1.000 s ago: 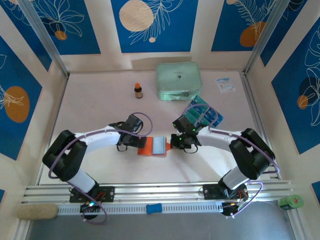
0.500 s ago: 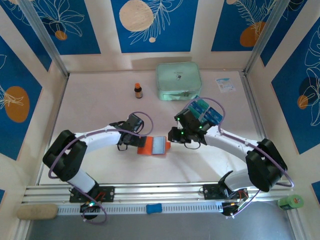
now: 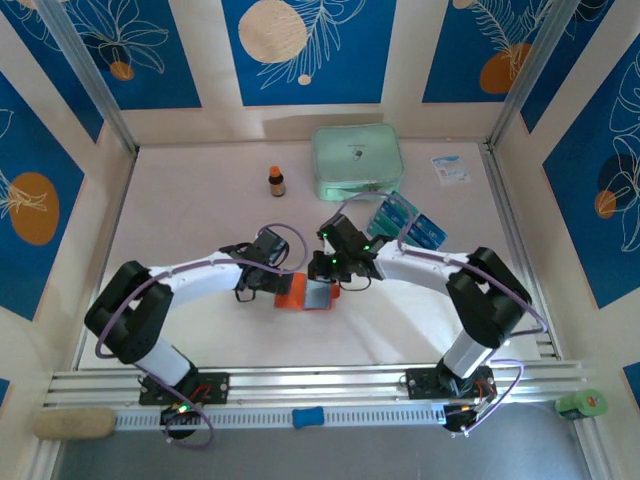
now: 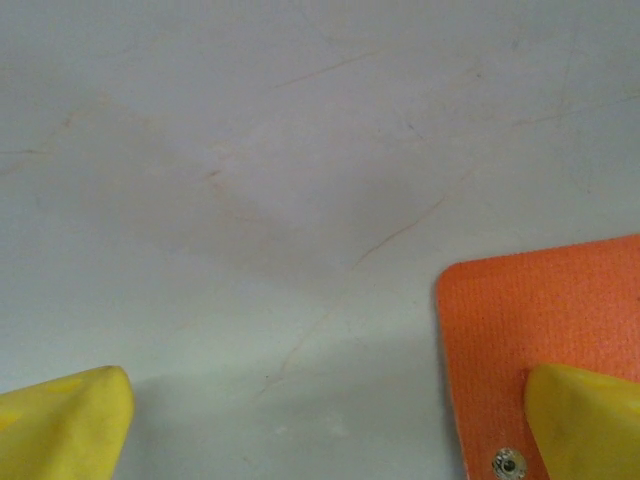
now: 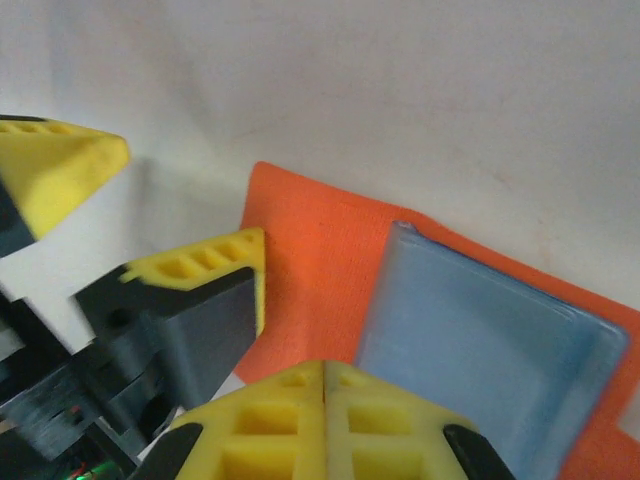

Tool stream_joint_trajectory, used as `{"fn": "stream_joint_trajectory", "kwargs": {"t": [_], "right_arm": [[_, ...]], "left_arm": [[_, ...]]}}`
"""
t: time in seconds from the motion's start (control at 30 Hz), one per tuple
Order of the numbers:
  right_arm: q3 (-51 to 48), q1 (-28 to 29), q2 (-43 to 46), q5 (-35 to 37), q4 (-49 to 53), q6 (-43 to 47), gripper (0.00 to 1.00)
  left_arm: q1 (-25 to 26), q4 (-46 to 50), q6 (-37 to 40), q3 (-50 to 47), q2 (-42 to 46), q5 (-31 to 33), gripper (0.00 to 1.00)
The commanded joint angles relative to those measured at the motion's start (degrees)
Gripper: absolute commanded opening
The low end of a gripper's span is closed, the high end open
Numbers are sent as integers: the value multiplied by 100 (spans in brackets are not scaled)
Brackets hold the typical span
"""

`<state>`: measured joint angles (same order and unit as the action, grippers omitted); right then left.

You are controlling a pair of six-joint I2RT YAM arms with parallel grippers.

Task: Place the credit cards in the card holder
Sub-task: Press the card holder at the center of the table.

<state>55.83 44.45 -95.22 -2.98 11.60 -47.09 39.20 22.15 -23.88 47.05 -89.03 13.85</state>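
Observation:
The card holder (image 3: 293, 295) is a small orange wallet lying open on the table, with a pale blue clear pocket (image 3: 320, 294) on its right half. My left gripper (image 3: 268, 286) stands open at its left edge. In the left wrist view one yellow fingertip (image 4: 585, 420) rests on the orange flap (image 4: 540, 320) beside the snap button (image 4: 508, 462), and the other fingertip (image 4: 60, 425) is over bare table. My right gripper (image 3: 326, 278) is shut just above the holder (image 5: 320, 270), pads (image 5: 290, 420) together with nothing between them. The teal credit cards (image 3: 405, 222) lie in a loose pile to the right.
A mint-green zip case (image 3: 357, 160) sits at the back, with a small brown bottle (image 3: 277, 181) to its left and a white paper slip (image 3: 450, 168) to its right. The booth walls close in on three sides.
My right gripper has swung left from the holder's right edge to above its pocket. The left arm and the holder have stayed put.

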Motion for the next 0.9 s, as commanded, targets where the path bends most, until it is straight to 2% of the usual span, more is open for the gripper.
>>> {"fn": "stream_joint_trajectory", "kwargs": {"t": [0.0,0.5,0.87], "right_arm": [[164,64,-292,-340,-384,-285,0],[192,83,-1096,-597,-679,-476,0],[50,31,-1209,-707,-814,-537,0]], "left_arm": [[79,173,-152,-9,262,222,100],[78,162,-372,-125,579,285,100],[86,80,-474,-173,653,68,100]]}}
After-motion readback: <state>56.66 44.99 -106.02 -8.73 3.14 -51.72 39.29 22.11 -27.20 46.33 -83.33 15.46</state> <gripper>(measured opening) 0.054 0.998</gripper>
